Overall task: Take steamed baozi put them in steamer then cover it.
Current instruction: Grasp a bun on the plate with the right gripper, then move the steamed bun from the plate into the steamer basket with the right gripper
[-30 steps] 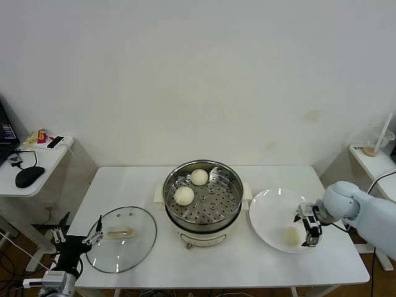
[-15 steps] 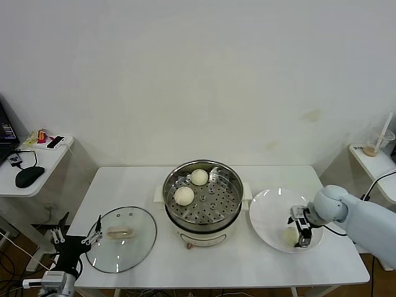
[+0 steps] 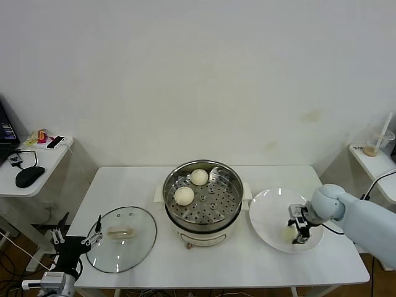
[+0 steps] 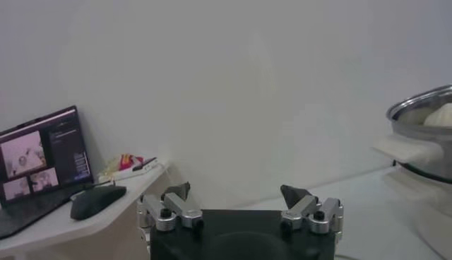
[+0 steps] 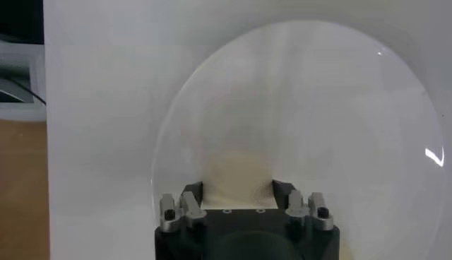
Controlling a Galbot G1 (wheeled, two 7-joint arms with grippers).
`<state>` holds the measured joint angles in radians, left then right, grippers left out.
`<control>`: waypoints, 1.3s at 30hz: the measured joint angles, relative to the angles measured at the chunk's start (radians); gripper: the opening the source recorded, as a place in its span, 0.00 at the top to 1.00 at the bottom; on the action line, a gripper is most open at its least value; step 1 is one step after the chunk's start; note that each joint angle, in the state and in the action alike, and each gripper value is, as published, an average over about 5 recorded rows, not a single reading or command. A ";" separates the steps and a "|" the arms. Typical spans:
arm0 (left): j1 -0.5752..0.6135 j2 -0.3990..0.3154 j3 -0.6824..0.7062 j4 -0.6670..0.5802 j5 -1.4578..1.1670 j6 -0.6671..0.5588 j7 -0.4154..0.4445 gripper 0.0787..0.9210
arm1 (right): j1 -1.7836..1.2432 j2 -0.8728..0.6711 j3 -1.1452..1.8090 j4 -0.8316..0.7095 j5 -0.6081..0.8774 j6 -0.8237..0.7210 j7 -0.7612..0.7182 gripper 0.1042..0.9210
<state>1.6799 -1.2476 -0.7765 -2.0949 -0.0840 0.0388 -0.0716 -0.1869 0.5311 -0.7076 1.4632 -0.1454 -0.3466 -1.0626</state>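
The steamer [image 3: 202, 203] at the surface's [image 3: 124, 185] centre holds two baozi [image 3: 184, 195] on its tray. The right tool [image 3: 299, 230] straddles a third bun [image 5: 237, 179] on the white plate [image 3: 269, 210] near the right edge, fingers either side. The cover [image 3: 120, 238] lies near the front-left corner, beside the wide-open left tool [image 4: 239, 205].

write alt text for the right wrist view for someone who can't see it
The right pincer straddles a cream-white baozi on a white plate, a finger on each side of the bun. The plate sits on a white table.
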 measured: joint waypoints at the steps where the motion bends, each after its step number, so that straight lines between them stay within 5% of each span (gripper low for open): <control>1: 0.000 0.001 0.000 0.000 0.000 0.000 0.000 0.12 | 0.012 -0.005 -0.004 0.003 0.003 0.002 -0.005 0.37; 18: -0.003 0.009 0.014 -0.018 -0.008 0.004 0.001 0.12 | 0.415 -0.002 -0.150 0.029 0.141 0.007 -0.039 0.36; 39: 0.017 -0.016 -0.016 -0.039 -0.010 0.005 0.000 0.12 | 0.730 0.353 -0.405 0.077 0.316 0.062 0.000 0.35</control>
<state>1.6973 -1.2638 -0.7923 -2.1342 -0.0939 0.0436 -0.0718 0.5426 0.8840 -1.1129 1.5406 0.1701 -0.2844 -1.0630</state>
